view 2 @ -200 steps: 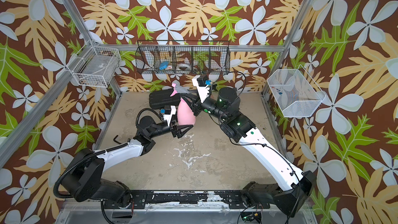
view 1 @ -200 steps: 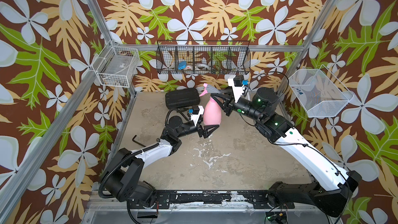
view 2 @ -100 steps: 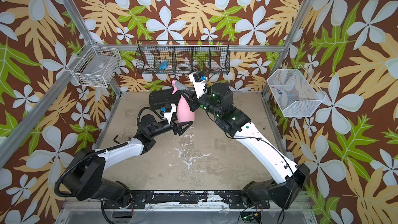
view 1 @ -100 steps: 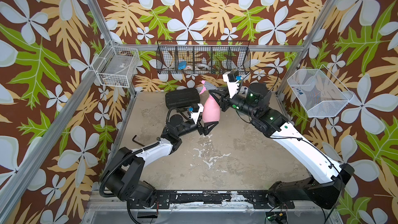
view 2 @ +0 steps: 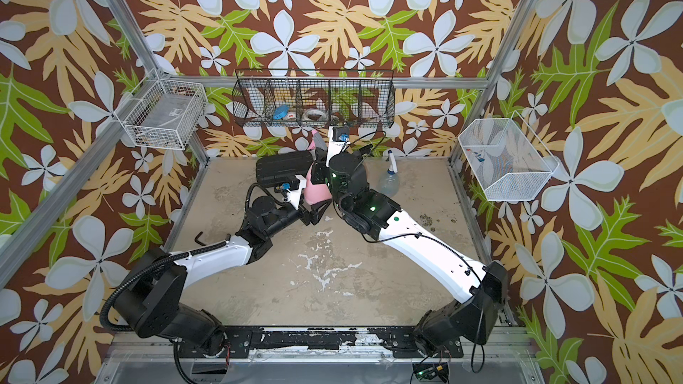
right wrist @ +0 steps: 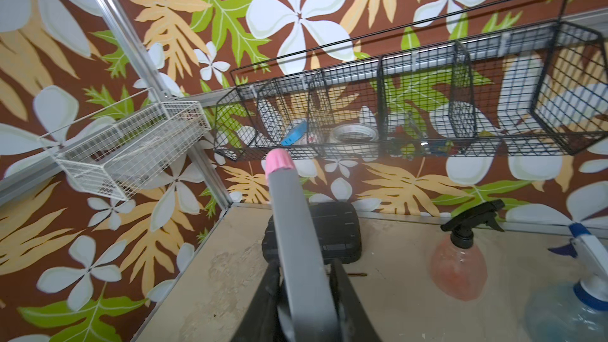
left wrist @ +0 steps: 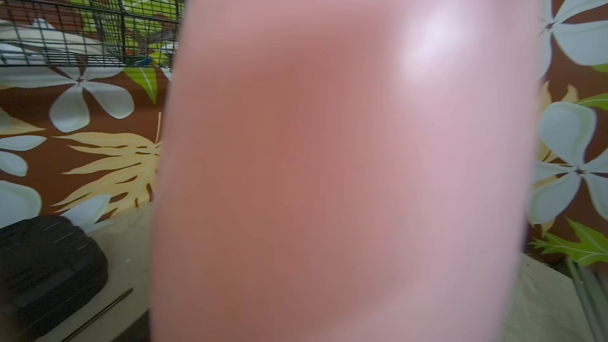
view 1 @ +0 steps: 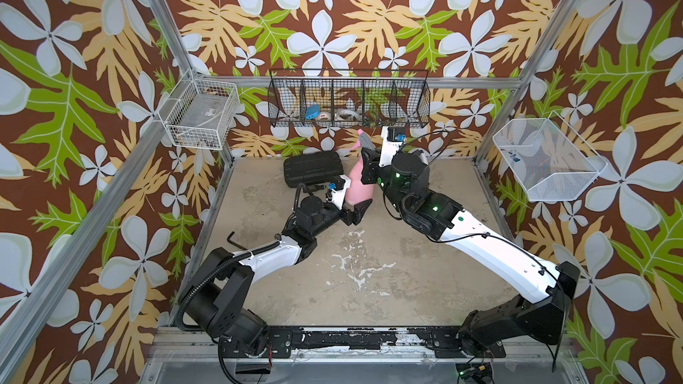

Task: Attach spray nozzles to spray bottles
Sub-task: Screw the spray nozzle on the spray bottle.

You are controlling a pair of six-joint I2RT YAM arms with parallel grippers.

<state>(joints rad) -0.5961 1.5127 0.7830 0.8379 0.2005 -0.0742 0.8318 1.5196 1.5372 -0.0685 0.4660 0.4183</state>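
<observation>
Black case (view 1: 312,168) beside pink bottle (view 1: 357,190); basket (view 1: 417,105) above.

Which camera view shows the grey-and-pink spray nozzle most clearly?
The right wrist view: the grey-and-pink nozzle is large and central, held in the right gripper. Both top views show it small; the left wrist view shows only the pink bottle.

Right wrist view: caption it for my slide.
Right claw grips the grey-and-pink nozzle; orange bottle and clear bottle beyond carry theirs.

Both arms reach forward, left hand (view 1: 355,213) gripping pink bottle (view 1: 357,188) low, right hand (right wrist: 304,268) just above pinching grey nozzle (right wrist: 292,212).
</observation>
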